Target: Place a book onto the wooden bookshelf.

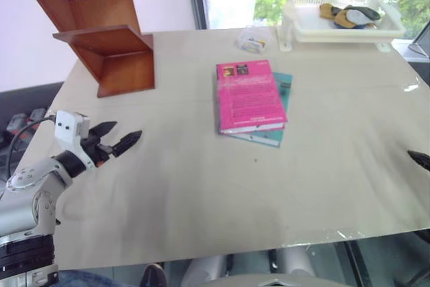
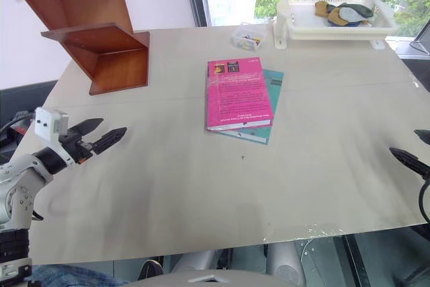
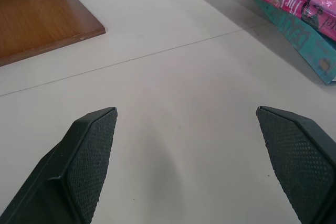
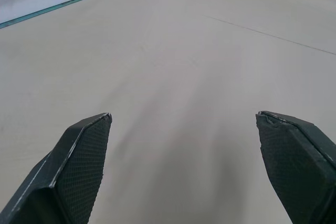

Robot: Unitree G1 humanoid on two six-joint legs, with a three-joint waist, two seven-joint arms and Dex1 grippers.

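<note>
While you are watching, both claws are hanging apart:
book (image 1: 250, 95): lying on teal book (image 1: 282, 109); spine lettering unreadable.
left gripper (image 1: 119, 137): fingers spread, empty.
right gripper (image 4: 184, 166): fingers spread, empty.
wooden bookshelf (image 1: 101, 28): standing well apart.

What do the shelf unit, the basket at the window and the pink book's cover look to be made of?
The reddish-brown stepped bookshelf looks like wood or wood veneer: visible grain, satin sheen. The white slotted basket tray looks like moulded plastic. The bright pink rectangular book seems to have a glossy cover, possibly film-wrapped, judging by the glare.
</note>
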